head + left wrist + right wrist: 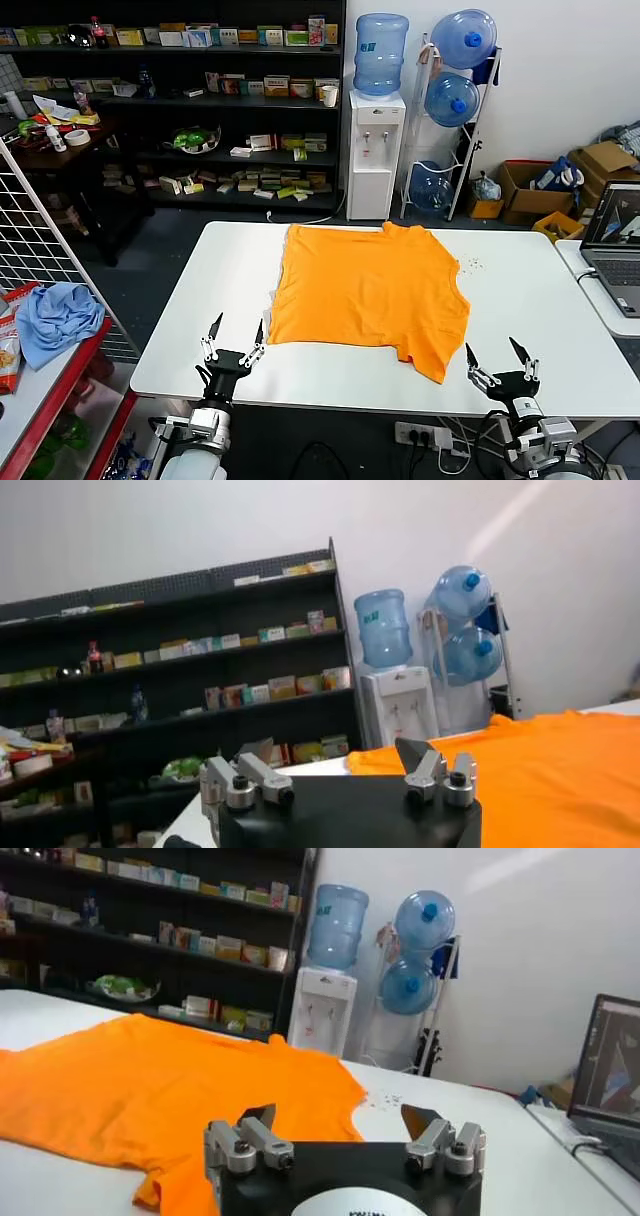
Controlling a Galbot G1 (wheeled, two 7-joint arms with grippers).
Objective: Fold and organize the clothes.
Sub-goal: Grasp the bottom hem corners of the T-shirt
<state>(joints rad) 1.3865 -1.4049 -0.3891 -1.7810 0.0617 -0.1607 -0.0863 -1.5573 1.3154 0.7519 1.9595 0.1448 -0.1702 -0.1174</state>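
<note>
One orange T-shirt lies spread flat on the white counter, nearer its left half, with one sleeve reaching toward the near edge. No lettering shows on the side facing up. Two claws wait at the near edge: the left claw just beside the shirt's near left corner, the right claw just off the sleeve, both with fingers spread and holding nothing. Against the far wall stands one water dispenser carrying a single blue bottle, and beside it a rack holds three more. A laptop is cut off at the right edge. To the left, a blue cloth lies crumpled on a red shelf. Small dark specks dot the counter by the shirt; what they are is hard to make out.
</note>
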